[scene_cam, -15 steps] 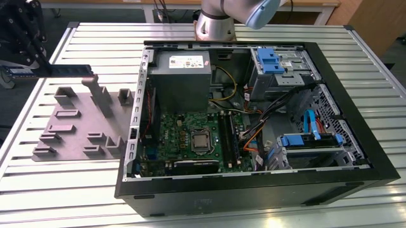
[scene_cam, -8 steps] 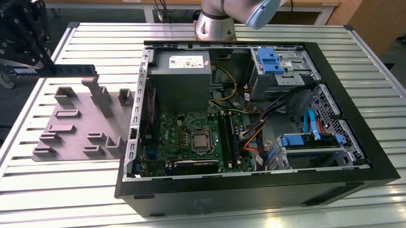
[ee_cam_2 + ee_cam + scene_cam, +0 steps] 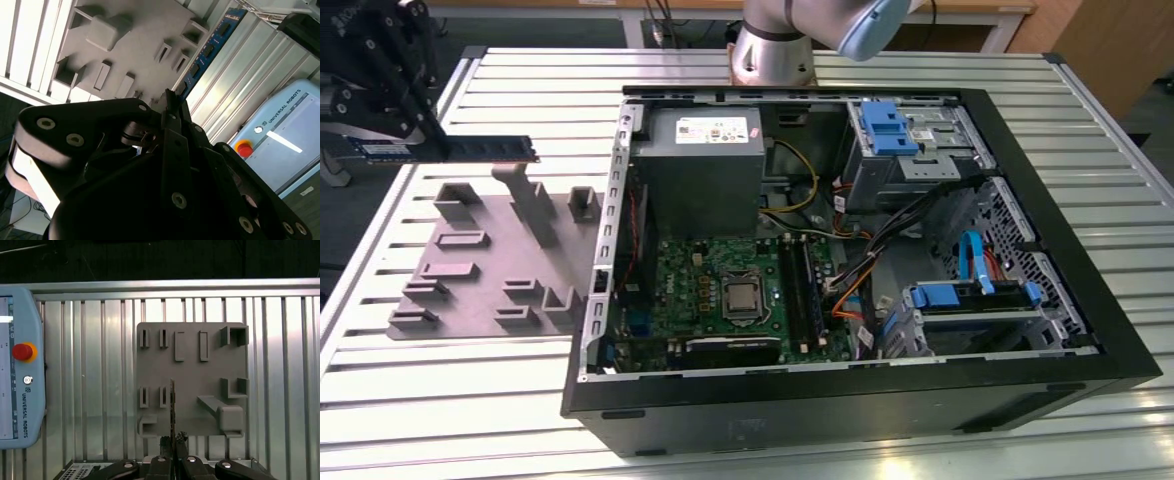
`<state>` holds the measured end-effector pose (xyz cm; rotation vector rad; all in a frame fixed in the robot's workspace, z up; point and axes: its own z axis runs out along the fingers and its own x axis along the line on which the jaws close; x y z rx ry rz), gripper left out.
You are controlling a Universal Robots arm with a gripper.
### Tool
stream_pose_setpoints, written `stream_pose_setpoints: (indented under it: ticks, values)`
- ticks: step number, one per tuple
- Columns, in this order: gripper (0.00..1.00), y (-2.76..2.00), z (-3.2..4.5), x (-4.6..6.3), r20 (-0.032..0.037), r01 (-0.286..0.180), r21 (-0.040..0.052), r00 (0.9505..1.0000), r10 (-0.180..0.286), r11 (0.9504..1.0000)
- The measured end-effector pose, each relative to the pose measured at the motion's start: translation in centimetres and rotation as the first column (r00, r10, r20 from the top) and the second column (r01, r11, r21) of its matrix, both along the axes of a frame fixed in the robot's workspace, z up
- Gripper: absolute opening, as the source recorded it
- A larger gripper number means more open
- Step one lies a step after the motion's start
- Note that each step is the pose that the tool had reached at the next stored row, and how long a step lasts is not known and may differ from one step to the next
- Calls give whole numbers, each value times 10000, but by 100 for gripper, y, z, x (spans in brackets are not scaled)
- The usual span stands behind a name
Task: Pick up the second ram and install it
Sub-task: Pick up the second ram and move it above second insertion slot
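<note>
Fingers [image 3: 430, 138] pinching ram [image 3: 487, 148] near sticker end, ram airborne over grey tray [image 3: 467, 270]. Exterior view: ram long axis runs 9–3, free end toward 3. Motherboard [image 3: 720, 290] in case lies at 4 o'clock from ram.

The end effector [image 3: 427, 150], clamped on the second ram [image 3: 494, 149], hangs in open air above the grey holder tray [image 3: 480, 265] on the worktop [image 3: 1107, 130]. Toward the motherboard [image 3: 720, 290], the computer case's side wall [image 3: 603, 240] stands between. The power supply [image 3: 700, 170] and cable bundle [image 3: 854, 265] crowd the board.
</note>
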<state>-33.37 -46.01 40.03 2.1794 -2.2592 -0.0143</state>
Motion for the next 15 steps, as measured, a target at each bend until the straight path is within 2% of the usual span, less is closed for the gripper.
stream_pose_setpoints:
  ticks: [9,11,15]
  values:
    - [14,0,0,126,-1,1,0,10000,-1,10000]
    - [14,0,0,248,0,0,0,10000,0,10000]
    - [14,0,0,330,0,0,0,10000,0,10000]
